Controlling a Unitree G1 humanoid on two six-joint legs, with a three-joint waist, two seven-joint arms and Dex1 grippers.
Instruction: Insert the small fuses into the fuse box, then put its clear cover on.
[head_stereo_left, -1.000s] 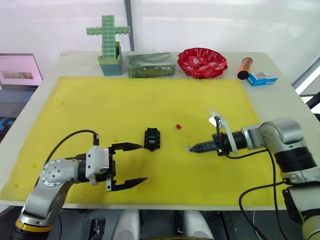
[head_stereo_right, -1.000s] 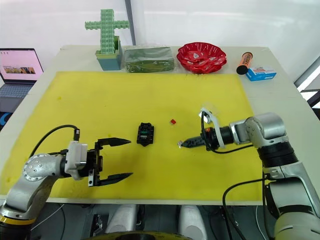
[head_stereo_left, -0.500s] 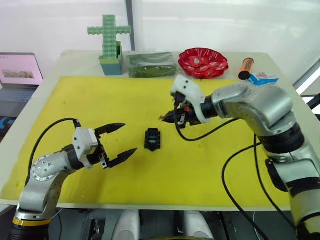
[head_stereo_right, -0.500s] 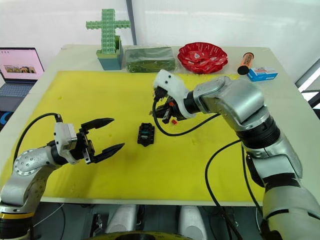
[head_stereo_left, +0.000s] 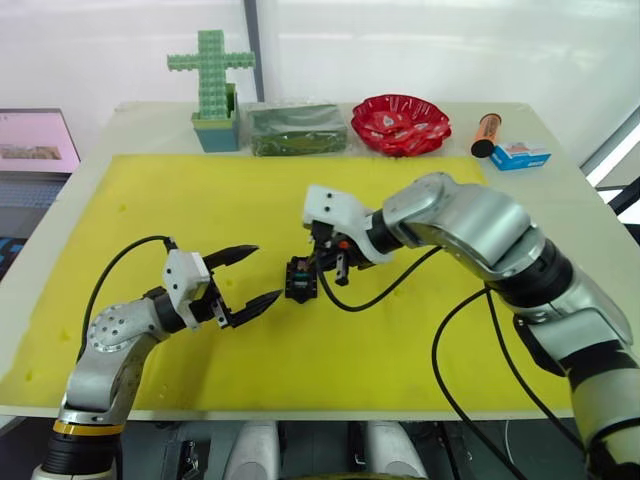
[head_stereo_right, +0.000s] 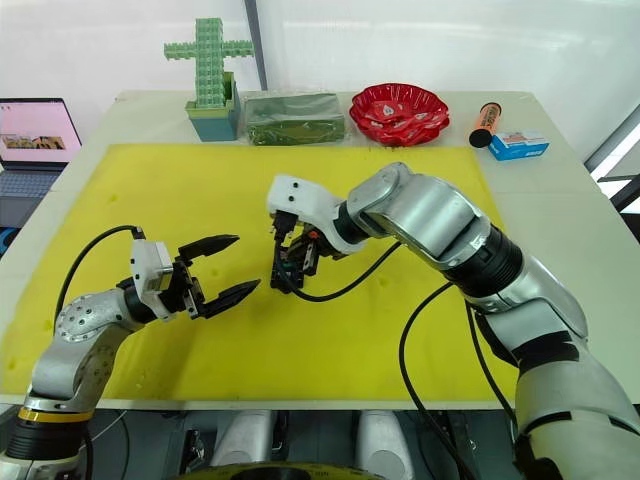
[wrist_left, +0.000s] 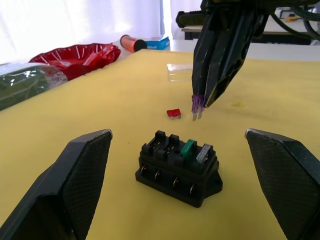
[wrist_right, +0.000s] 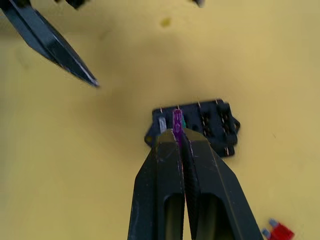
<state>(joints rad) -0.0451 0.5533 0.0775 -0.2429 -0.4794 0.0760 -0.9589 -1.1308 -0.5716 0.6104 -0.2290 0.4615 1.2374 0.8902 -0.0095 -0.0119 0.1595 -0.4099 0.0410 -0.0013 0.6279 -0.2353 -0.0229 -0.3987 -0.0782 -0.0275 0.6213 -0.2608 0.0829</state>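
The black fuse box (wrist_left: 177, 167) lies in the middle of the yellow mat (head_stereo_left: 420, 350), with a green fuse (wrist_left: 188, 148) and a grey fuse (wrist_left: 202, 153) standing in its slots. My right gripper (wrist_right: 181, 135) is shut on the purple fuse (wrist_left: 197, 104) and holds it just above the box, blades pointing down. A red fuse (wrist_left: 173, 113) lies loose on the mat behind the box. Farther back lies the clear cover (wrist_left: 180, 71). My left gripper (head_stereo_left: 265, 273) is open with nothing in it, just left of the fuse box (head_stereo_left: 300, 281).
Along the table's back edge stand a green cross-shaped block (head_stereo_left: 210, 85), a dark green box (head_stereo_left: 297, 130), a red bowl (head_stereo_left: 402, 120), an orange tube (head_stereo_left: 484, 135) and a blue-and-white carton (head_stereo_left: 522, 156). A laptop (head_stereo_left: 35, 140) sits at the far left.
My right gripper has carried the purple fuse from the mat's right side to just above the fuse box. The left gripper has moved closer to the box, still open.
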